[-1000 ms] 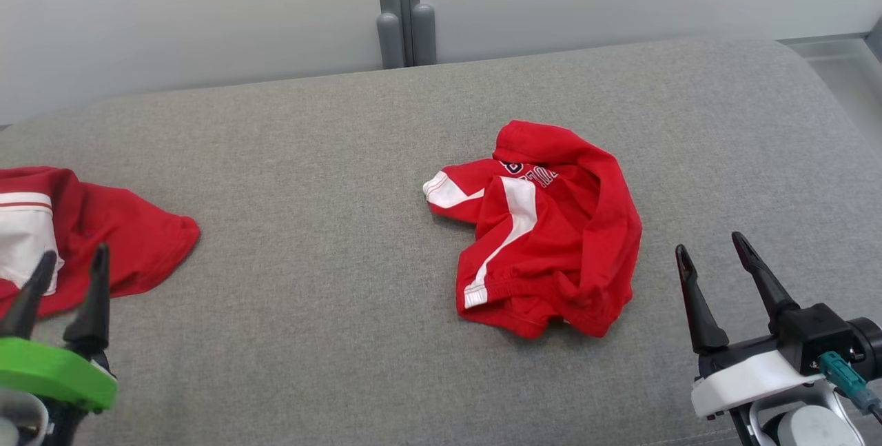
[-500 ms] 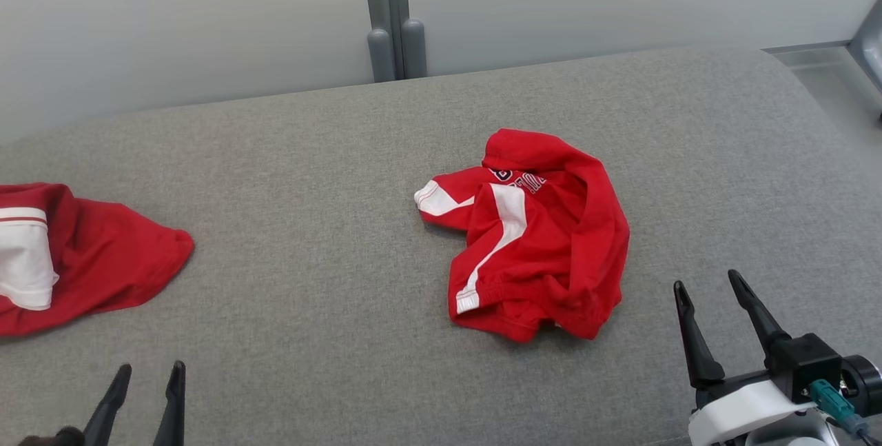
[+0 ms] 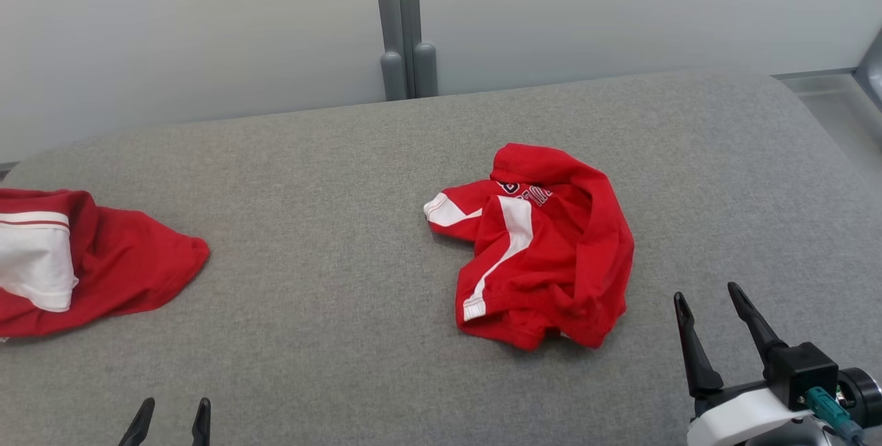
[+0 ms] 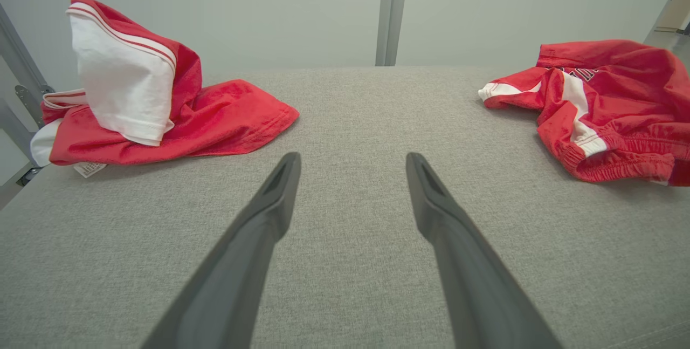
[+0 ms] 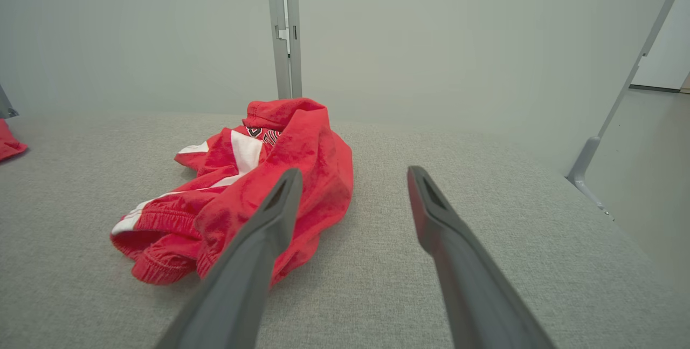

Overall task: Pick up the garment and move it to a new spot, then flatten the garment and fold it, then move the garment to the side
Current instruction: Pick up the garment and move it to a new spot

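Head view: crumpled red garment (image 3: 544, 246) on grey counter (image 3: 344, 363), near right jaws. I note both jaws apart, empty. Risk: similar red-and-white cloth (image 3: 103, 260) at left; I could grab the wrong item, or one layer only.

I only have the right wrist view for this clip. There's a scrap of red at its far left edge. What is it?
Observer: A second red garment with a white panel. It lies at the robot's left end of the grey cushion, apart from the crumpled red garment.
Operator: Where is the left end effector?
Observer: The left end effector is open over bare cushion. It points at the gap between the two garments and touches neither.
Operator: Does that second garment lie flat?
Observer: No. In the left wrist view its white panel stands up in a heap, and a label pokes out at its near edge.
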